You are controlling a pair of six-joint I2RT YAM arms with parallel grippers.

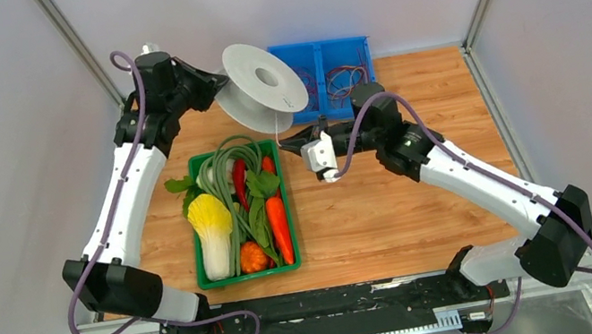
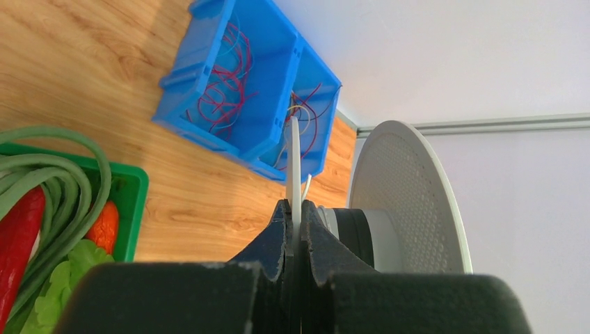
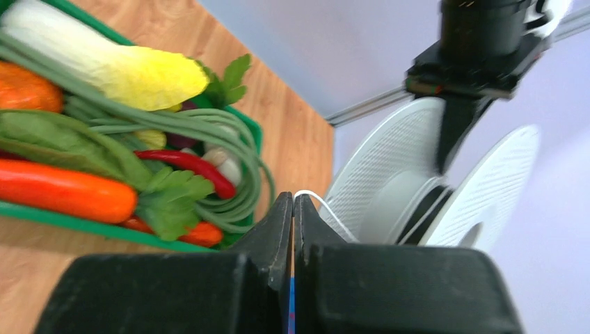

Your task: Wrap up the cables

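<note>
The pale-grey spool (image 1: 264, 81) is lifted off the table at the back centre, tilted on edge. My left gripper (image 1: 218, 89) is shut on its near flange (image 2: 296, 160), whose thin rim stands between the pads; the far flange (image 2: 410, 195) rises to the right. The thin white cable (image 1: 275, 127) runs down from the hub to my right gripper (image 1: 290, 142), which is shut on it. In the right wrist view the cable (image 3: 327, 212) loops from my right gripper's tips (image 3: 293, 198) to the spool (image 3: 389, 181), below the left gripper's fingers (image 3: 452, 132).
A green basket (image 1: 251, 275) of vegetables sits on the wooden table just left of and below the right gripper. A blue bin (image 1: 327, 46) with small red and purple wire coils stands at the back, behind the spool. Grey walls close in on three sides.
</note>
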